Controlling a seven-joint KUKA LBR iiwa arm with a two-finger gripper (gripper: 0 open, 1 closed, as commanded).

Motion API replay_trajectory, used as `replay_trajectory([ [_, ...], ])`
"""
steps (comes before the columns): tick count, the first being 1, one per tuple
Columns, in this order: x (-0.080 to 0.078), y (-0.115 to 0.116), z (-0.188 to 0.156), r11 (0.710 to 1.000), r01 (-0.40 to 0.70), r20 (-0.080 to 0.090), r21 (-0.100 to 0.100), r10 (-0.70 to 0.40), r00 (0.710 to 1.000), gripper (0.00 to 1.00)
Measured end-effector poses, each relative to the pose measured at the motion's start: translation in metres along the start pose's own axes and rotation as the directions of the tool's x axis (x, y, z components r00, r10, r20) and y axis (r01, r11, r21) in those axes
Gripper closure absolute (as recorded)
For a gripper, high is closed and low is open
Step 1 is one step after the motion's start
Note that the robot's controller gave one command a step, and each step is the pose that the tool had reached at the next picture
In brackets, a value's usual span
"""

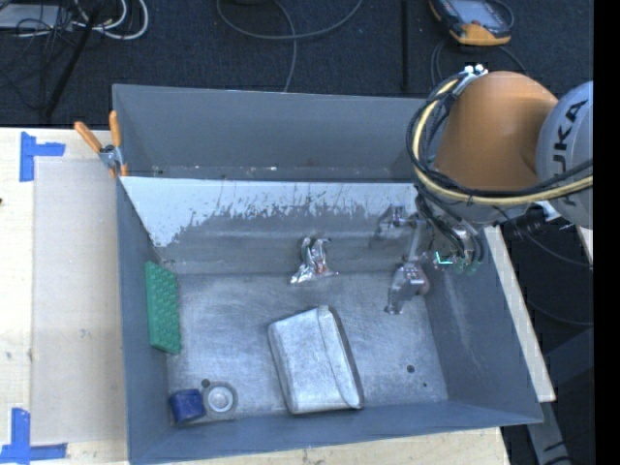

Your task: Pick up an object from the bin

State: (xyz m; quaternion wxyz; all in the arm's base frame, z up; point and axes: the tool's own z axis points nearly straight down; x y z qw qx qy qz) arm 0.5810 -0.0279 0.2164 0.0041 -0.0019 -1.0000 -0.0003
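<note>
The claw [401, 294] is hanging low over the right side of the bin [291, 143], near the back wall; I cannot tell whether it is wide or narrow. Nearest, to its left, a small shiny silver piece [312, 261], crumpled and irregular, is lying below the back wall. A flat grey pack [312, 359] is lying front-centre. A green block [163, 306], a blue cap [186, 406] and a silver disc [221, 398] are sitting at the left.

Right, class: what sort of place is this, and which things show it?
Probably a robotics lab: a robot arm reaches into a grey metal bin, and cables trail over the dark floor behind.
</note>
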Motion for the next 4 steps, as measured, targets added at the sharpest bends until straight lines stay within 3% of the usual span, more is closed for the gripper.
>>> replay_trajectory([
  [1, -0.023, 0.059, 0.109, 0.997, 0.077, 0.001, -0.002, -0.077, 0.997, 0.0],
  [2, 0.008, 0.086, 0.13, 0.975, 0.221, 0.005, 0.002, -0.221, 0.975, 0.0],
  [3, 0.007, 0.086, 0.129, 0.975, 0.221, 0.01, 0.003, -0.221, 0.975, 1.0],
  [4, 0.002, 0.064, -0.037, 0.953, 0.303, 0.016, 0.005, -0.303, 0.953, 1.0],
])
